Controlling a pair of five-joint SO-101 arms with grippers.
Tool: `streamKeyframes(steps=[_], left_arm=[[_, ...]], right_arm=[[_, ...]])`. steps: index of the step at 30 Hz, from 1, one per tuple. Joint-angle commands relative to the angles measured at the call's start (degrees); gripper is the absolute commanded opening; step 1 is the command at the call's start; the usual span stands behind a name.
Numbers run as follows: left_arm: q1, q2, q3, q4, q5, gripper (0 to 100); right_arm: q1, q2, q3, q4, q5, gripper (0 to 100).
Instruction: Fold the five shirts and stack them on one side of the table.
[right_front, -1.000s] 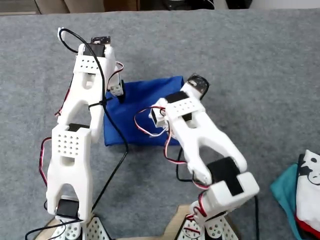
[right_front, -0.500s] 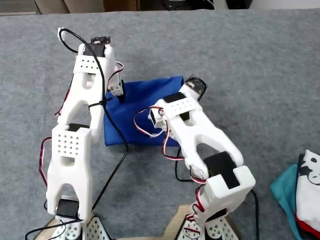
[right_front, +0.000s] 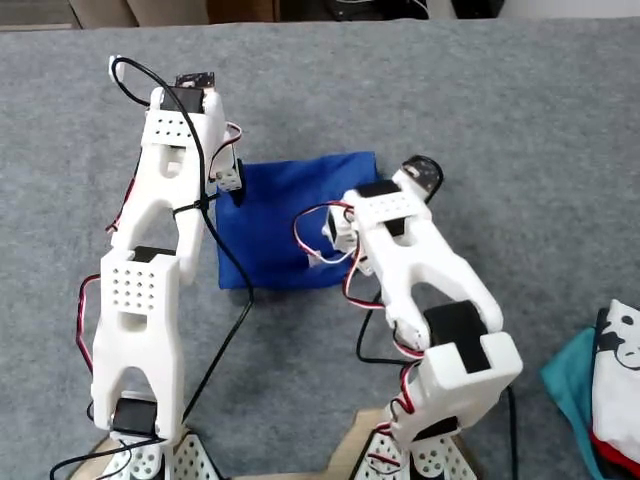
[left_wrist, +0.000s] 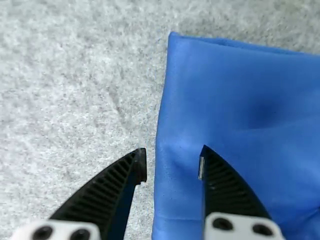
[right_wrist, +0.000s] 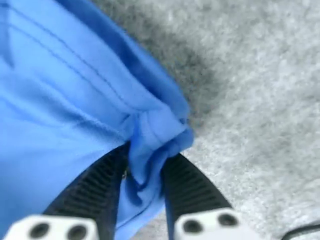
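A: What could have gone wrong here?
B: The blue shirt (right_front: 280, 225) could have been pulled crooked. Only a small bunch of its edge was pinched tight by the right gripper (right_wrist: 145, 167), so it might have been let slip.
A: And the left gripper (left_wrist: 172, 165)?
B: It was held apart over the shirt's other edge, with nothing grasped. That side could have been dragged.
A: How were the arms set?
B: Both were bent forward and pointed down at the shirt, which was laid folded on the table (right_front: 520, 120).

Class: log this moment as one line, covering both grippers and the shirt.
left gripper: open, astride blue shirt edge | right gripper: shut on blue shirt corner
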Motion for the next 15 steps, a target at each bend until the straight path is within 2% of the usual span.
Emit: streamKeyframes(steps=[1,4,7,10,15], left_arm=[[-0.62,-2.51,-2.73,0.53,-0.35,19],[-0.62,-2.51,-2.73,0.53,-0.35,19],[-0.97,-2.68,-2.73,0.53,-0.35,19],[-1.14,-2.86,-2.73,0.53,-0.88,19],[-2.81,-3.03,-2.81,0.18,-5.36,19]], right_arm=[[3.12,1.71,-1.10,-0.09,0.53,0.5],[4.62,1.54,-1.19,0.18,0.88,0.5],[5.85,1.54,-3.21,4.48,4.48,0.5],[9.19,1.54,-8.48,10.02,11.43,0.5],[19.12,1.54,-20.53,16.26,21.80,0.6]])
